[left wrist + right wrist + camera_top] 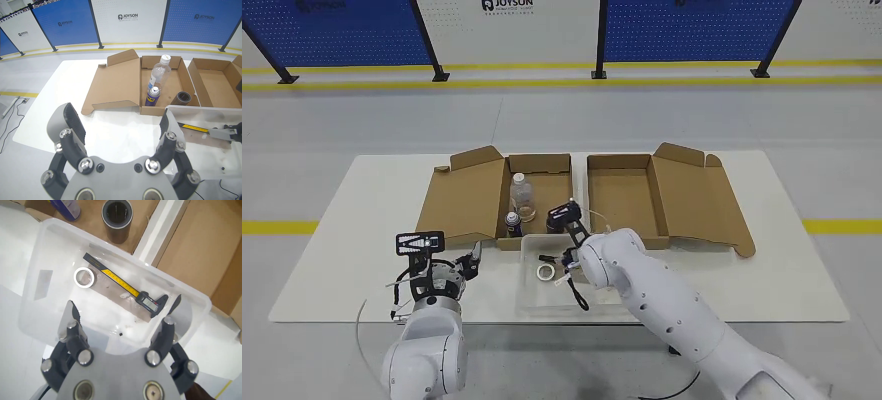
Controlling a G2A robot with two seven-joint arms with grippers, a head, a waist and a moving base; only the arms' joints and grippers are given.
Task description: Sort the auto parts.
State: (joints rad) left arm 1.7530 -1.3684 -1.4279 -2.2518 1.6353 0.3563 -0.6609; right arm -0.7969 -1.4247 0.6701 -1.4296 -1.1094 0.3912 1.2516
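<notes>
Right gripper (124, 304) hangs over the clear bin (30, 279), fingers spread wide, nothing held. In the bin: a caliper (121, 283) lying flat (yellow scale, black head), with a metal ring (84, 277) just beside its thin end. Left gripper (117, 111) is over the table (66, 79) next to the bin, also spread, nothing in it. The near cardboard box (170, 83) holds an upright water bottle (159, 73), a spray can (152, 96) and a black sleeve (182, 98). A second box (213, 85) sits alongside.

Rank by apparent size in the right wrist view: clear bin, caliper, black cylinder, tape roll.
1. clear bin
2. caliper, by length
3. black cylinder, bulkier, so 2 and 3 are arguable
4. tape roll
</notes>
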